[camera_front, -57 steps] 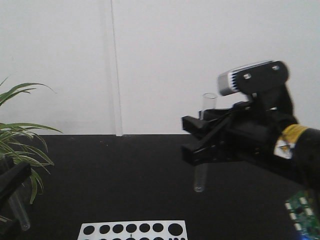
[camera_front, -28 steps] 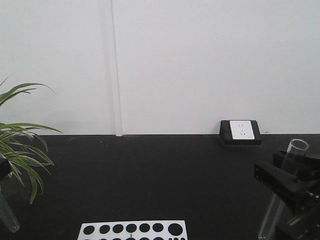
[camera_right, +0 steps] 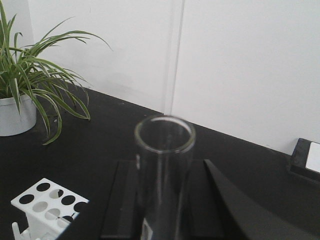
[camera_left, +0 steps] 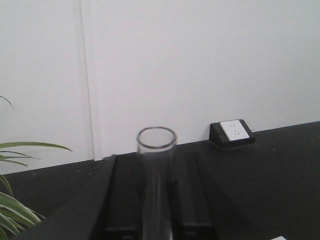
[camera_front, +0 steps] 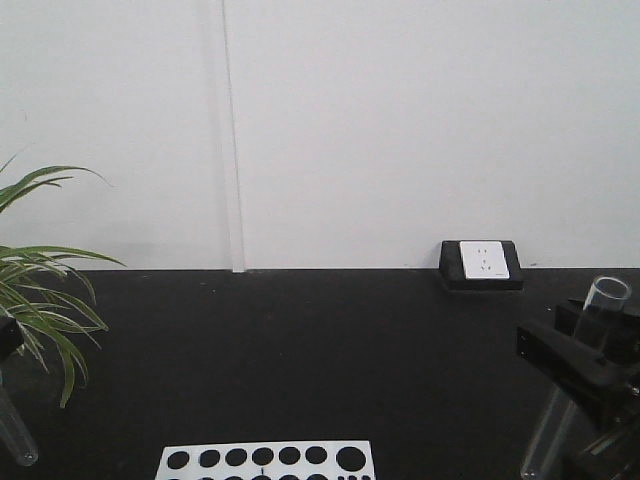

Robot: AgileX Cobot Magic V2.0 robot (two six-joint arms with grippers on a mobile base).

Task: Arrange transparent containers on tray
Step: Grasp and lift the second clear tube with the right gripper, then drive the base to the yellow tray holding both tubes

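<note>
Left tool [camera_left: 156, 159] pinches a test tube [camera_left: 157, 192]; right tool [camera_right: 164, 165] pinches the other tube [camera_right: 164, 200]. Tray partly in view, so carry your tubes upright and lower them slowly.

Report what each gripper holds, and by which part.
Left gripper: a test tube, clamped on its shaft below the rim. Right gripper: a second test tube, clamped mid-length.

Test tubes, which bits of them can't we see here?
Left test tube, front view: only the bottom shows; the picture's left edge cuts the rest.
Right test tube, front view: middle hidden behind the right fingers.
Both wrist views: lower ends cut off at the bottom edge; the glass is blurry.
</note>
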